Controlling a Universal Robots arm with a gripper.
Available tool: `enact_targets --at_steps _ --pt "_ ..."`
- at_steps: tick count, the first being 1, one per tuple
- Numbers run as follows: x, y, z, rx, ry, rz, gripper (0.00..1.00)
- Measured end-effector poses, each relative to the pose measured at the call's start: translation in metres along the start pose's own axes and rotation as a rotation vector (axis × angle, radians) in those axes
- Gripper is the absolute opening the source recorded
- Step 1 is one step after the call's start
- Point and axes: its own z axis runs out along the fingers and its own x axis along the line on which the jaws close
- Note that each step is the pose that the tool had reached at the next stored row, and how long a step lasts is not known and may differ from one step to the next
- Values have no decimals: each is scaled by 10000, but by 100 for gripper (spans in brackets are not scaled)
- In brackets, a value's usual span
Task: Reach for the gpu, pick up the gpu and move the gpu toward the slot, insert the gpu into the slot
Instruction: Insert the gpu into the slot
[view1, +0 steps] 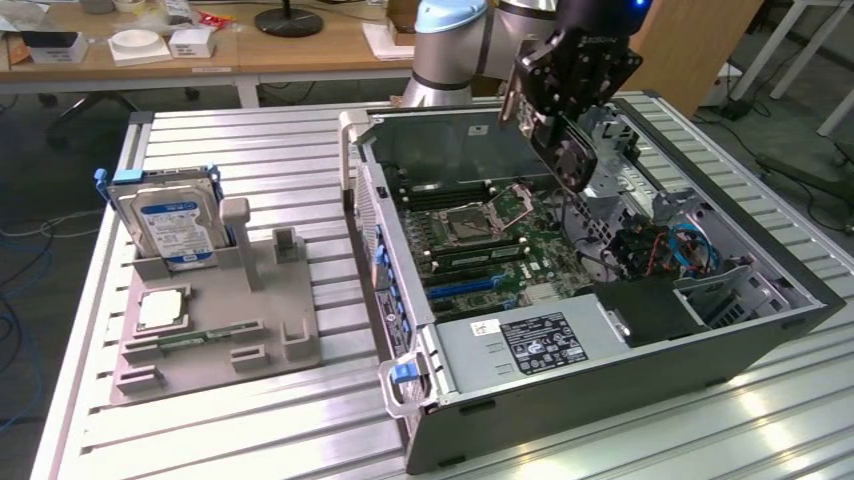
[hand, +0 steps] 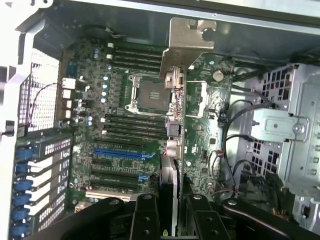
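My gripper (view1: 566, 125) hangs over the open computer case (view1: 400, 385), shut on the gpu (view1: 574, 152). The gpu is a dark card with a black round fan, held on edge above the green motherboard (view1: 534, 245). In the wrist view the gpu (hand: 172, 125) appears edge-on, its metal end bracket (hand: 187, 45) pointing away, and the card runs down between my gripper (hand: 170, 212) fingers. The blue slot (hand: 125, 152) lies on the motherboard beside the card's line, well below it. In the exterior view the slot (view1: 461, 290) sits toward the case's near side.
The square processor socket (view1: 478, 215) and black memory slots lie under the card. A power supply (view1: 534, 340) and a metal drive cage (hand: 280, 130) with cables crowd the case. On the exterior view's left, a grey holder (view1: 267, 330) carries a hard drive (view1: 174, 225) and a memory stick (view1: 200, 337).
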Motion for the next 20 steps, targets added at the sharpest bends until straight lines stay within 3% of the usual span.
enact_targets --at_steps 20 --pt "0 0 0 -41 62 -3476 27"
